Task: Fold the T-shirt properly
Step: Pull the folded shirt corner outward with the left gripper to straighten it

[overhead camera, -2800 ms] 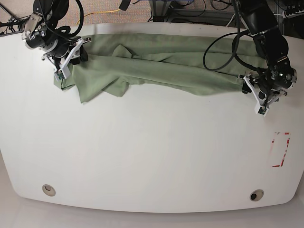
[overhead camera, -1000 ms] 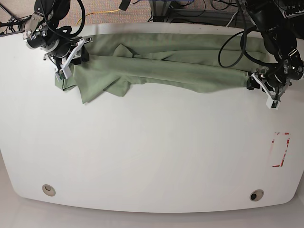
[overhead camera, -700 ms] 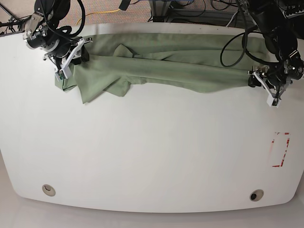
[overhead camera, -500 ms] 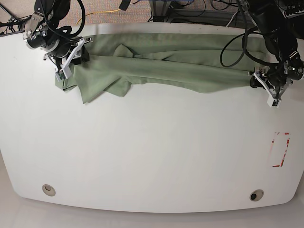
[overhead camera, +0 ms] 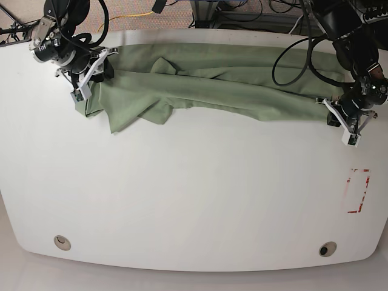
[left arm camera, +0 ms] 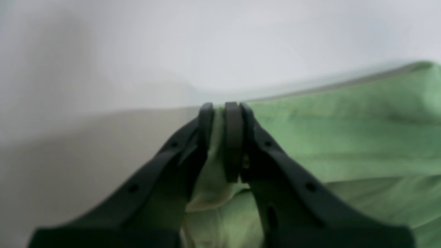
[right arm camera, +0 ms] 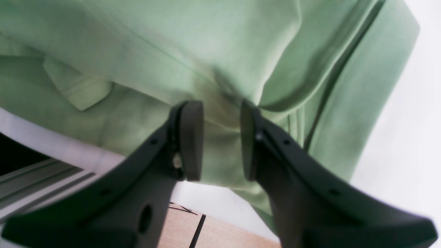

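Both wrist views are soft and blurred. In the left wrist view the T-shirt [left arm camera: 344,137] runs off the right and bottom edges, and the left tool [left arm camera: 220,137] covers the pinched hem. In the right wrist view the cloth runs off the top and left edges. In the base view both arms are cut by the top edge.

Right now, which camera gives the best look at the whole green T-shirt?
The base view: the T-shirt lies stretched across the table's far side, end to end. The left wrist view shows only a pinched fold in that tool; the right wrist view shows just rumpled cloth.
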Controlling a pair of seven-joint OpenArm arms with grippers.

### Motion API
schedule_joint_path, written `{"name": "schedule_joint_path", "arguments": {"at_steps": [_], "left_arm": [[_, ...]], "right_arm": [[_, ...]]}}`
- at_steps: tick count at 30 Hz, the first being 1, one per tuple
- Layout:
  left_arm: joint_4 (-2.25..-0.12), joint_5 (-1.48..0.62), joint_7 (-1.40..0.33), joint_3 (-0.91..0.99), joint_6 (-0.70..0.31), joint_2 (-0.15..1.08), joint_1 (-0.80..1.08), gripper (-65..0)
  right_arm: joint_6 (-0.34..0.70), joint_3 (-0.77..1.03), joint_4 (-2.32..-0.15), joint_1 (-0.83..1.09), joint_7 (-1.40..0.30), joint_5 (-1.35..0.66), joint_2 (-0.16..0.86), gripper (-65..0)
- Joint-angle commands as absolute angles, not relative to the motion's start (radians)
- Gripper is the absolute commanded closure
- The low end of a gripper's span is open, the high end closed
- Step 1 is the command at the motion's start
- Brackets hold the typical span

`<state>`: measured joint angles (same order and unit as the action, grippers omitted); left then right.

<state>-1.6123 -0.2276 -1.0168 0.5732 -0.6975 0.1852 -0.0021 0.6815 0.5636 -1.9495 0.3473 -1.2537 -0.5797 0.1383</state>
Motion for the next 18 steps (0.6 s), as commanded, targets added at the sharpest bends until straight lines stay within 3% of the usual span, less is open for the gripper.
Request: {"name": "schedule_joint_path", "arguments": {"at_steps": [1,18], "left_arm": [[-1.685,-0.242,-0.997,0.575,-0.698,0.193,-0.013,-3.9],[-1.972,-0.245,-0.998,0.487,-0.698,0.191,0.148,-4.2]], "right_arm": [[0.69,0.568,-1.968,0.343,-1.237,-0.591,0.148,-17.1],[0.69,0.568,-1.966,0.343,-1.237,-0.591,0.148,-17.1]]}}
